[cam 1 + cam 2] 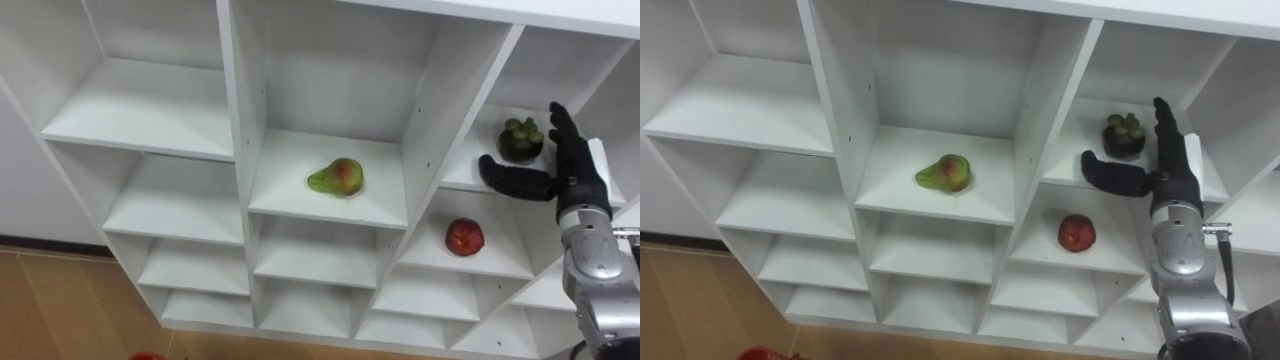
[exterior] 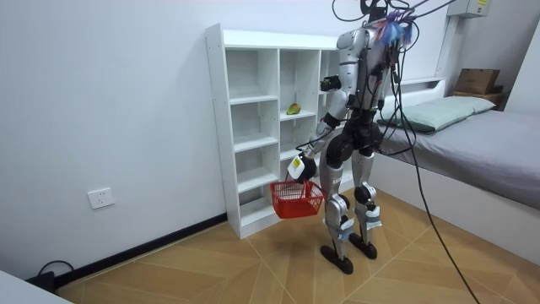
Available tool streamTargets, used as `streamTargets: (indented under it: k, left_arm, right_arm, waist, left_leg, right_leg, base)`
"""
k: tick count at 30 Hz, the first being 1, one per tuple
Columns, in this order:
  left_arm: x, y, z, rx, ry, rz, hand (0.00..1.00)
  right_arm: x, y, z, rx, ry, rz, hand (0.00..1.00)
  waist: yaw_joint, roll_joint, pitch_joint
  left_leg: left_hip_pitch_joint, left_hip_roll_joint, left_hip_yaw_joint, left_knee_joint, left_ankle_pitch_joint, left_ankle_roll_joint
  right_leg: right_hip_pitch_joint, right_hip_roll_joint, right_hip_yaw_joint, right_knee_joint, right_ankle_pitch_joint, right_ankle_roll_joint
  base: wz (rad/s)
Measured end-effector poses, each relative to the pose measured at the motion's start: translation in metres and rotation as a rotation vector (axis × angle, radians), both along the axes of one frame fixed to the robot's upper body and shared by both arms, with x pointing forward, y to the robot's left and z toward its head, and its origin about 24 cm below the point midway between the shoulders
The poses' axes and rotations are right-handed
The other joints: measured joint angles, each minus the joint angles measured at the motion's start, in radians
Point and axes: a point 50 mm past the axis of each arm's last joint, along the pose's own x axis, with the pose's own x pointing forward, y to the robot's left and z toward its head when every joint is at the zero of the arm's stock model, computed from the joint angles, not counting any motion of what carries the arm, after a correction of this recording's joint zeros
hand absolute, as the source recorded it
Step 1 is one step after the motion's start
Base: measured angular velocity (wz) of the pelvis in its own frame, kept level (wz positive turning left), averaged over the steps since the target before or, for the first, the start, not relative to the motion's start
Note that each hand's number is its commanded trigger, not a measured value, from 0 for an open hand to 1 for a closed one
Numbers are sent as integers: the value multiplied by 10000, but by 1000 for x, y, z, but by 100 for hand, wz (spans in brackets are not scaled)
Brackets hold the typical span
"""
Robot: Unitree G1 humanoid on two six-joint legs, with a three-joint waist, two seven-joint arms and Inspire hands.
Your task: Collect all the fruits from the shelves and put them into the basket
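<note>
Pear [image 1: 337, 178], apple [image 1: 464, 237], mangosteen [image 1: 521, 139] lie on closet shelves [image 1: 330, 206].

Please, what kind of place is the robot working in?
Most likely a home bedroom: a bed with a pillow stands near the white shelf unit, which holds a pear, and the floor is wood.

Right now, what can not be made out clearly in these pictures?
- Red basket: cut by left eye view's bottom edge; contents too small in room view.
- Left hand: grip too small, room view.
- Shelf behind right hand: hidden by its arm, eye views.
</note>
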Motion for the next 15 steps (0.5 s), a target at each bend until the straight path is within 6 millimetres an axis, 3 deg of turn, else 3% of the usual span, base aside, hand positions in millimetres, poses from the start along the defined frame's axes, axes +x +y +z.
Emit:
streamTargets:
  k: [1, 2, 3, 15]
  left_arm:
    - [0, 0, 0, 0, -7, -2, 100]
    - [0, 0, 0, 2, -13, -9, 100]
    - [0, 0, 0, 7, -23, -10, 100]
    - [7, -2, 1, 110, -344, -199, 100]
  right_arm:
    - [0, 0, 0, 1, -1, 20, 54]
    - [0, 0, 0, -3, 1, 24, 73]
    - [0, 0, 0, -4, -2, 18, 100]
    - [-3, -7, 3, -365, -32, -66, 100]
  waist:
    - [-3, -2, 1]
    - [-4, -2, 1]
    - [-9, -2, 1]
    - [-10, -90, 54]
  left_leg:
    - [-2, 0, 0, 2, 0, 0]
    - [-1, 0, -1, 2, 0, 0]
    - [11, -1, 1, 0, 0, 0]
    - [138, 4, -1, -80, -1, 1]
  right_leg:
    - [-1, 1, 4, 0, 1, -1]
    - [3, 2, 4, -1, 1, -1]
    - [7, 0, 4, -1, 1, -2]
    - [113, 0, -12, -5, 3, -4]
  base:
    - [0]
    - [0]
    - [0]
    - [0]
